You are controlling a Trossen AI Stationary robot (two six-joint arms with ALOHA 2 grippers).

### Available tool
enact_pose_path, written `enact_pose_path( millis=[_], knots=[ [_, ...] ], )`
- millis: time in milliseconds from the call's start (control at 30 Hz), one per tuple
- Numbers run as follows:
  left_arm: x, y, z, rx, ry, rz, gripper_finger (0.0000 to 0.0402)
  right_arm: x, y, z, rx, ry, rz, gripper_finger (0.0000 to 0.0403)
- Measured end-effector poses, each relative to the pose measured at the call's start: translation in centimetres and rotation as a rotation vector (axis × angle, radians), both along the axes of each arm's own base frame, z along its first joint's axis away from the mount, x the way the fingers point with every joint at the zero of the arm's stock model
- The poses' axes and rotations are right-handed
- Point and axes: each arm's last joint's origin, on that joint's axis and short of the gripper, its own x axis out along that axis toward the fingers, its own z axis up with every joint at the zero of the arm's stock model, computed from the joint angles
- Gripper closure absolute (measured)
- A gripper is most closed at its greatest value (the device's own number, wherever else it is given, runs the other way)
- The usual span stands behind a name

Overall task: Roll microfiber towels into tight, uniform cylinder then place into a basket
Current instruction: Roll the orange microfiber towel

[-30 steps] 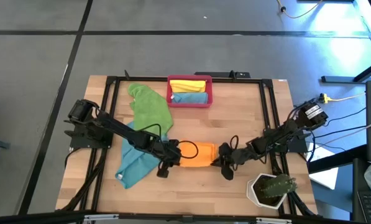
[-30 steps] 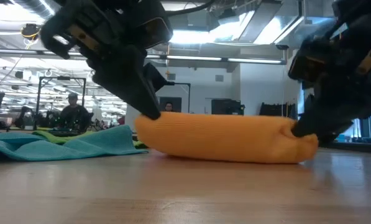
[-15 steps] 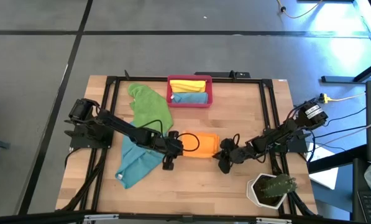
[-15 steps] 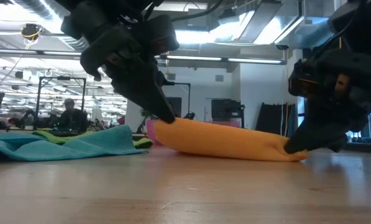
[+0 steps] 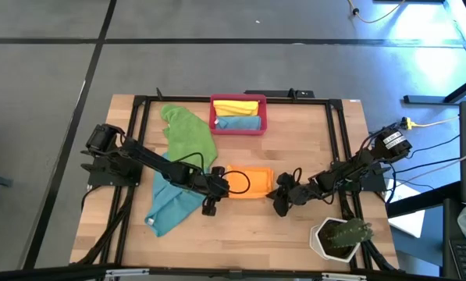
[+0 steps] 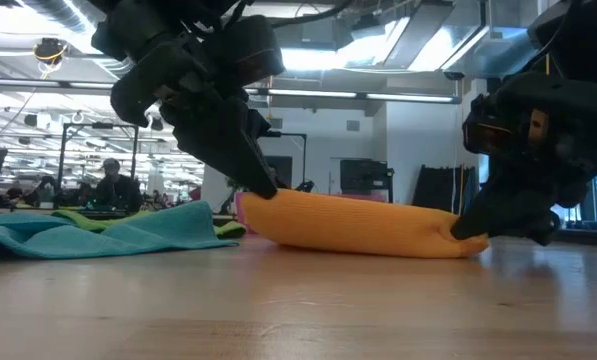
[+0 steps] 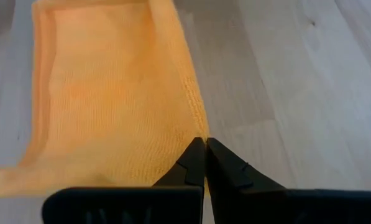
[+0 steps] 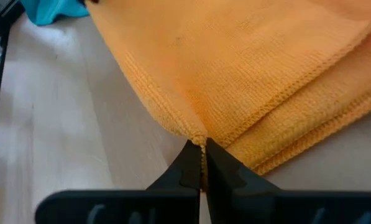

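The orange towel (image 5: 250, 183) lies as a loose, flattened roll at the table's middle, resting along its length on the wood. My left gripper (image 5: 219, 188) is shut on its left end and my right gripper (image 5: 279, 193) is shut on its right end. In the low view the roll (image 6: 358, 224) tapers toward the right gripper (image 6: 470, 230). The red-pink basket (image 5: 214, 117) at the far middle holds a yellow roll (image 5: 239, 108) and a blue roll (image 5: 239, 122). A green towel (image 5: 190, 134) and a teal towel (image 5: 170, 201) lie spread at the left. My left gripper pinches the hemmed edge (image 7: 195, 129) at the orange towel's left end between its two fingertips. It slants down from the table's left. That end (image 6: 268, 200) sits slightly raised; the remainder lies on the table. My right gripper pinches a fold (image 8: 196, 133) at the orange towel's right end, with several hemmed layers (image 8: 278, 134) lying beside it. The fingers slant down from the table's right. This end (image 6: 456, 238) lies low on the table.
A white pot with a cactus (image 5: 342, 237) stands at the near right corner, close to my right arm. A black frame (image 5: 143, 117) runs around the work area. Bare wood (image 5: 311, 140) lies between the basket and my right arm.
Both grippers have stayed shut and rolled at the wrist, carrying the orange towel a little toward the table's far edge. The towel, a thick roll a second ago, now lies flatter and tapers toward its right end.
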Motion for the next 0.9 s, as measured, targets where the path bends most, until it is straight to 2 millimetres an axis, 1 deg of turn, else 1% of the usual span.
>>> enact_pose_path(
  millis=[67,167,400,533,633,767,900],
  knots=[
    [0.0,-0.2,0.0,0.018,-0.007,-0.022,0.0399,0.0,0.0,0.0,-0.009,-0.002,-0.01,0.0396],
    [0.0,-0.2,0.0,0.034,-0.014,-0.011,0.0382,-0.1,-0.1,-0.1,-0.014,0.007,-0.012,0.0396],
    [0.3,-0.1,0.4,0.127,-0.079,0.039,0.0305,-0.2,-0.2,-0.2,-0.004,0.02,-0.028,0.0396],
    [0.6,-0.6,1.4,0.201,-0.137,0.077,0.0274,-0.3,-0.3,-0.4,0.056,0.02,-0.079,0.0397],
    [1.1,-1.6,2.5,0.237,-0.18,0.039,0.0268,-0.7,-0.6,-0.6,0.088,-0.015,-0.105,0.0397],
    [1.4,-3.0,3.7,0.255,-0.225,-0.02,0.0267,-1.6,-1.1,-0.6,0.15,-0.123,-0.141,0.0397],
    [1.3,-3.6,3.8,0.274,-0.224,-0.055,0.0266,-2.5,-1.4,-0.5,0.214,-0.21,-0.143,0.0397]
  ],
)
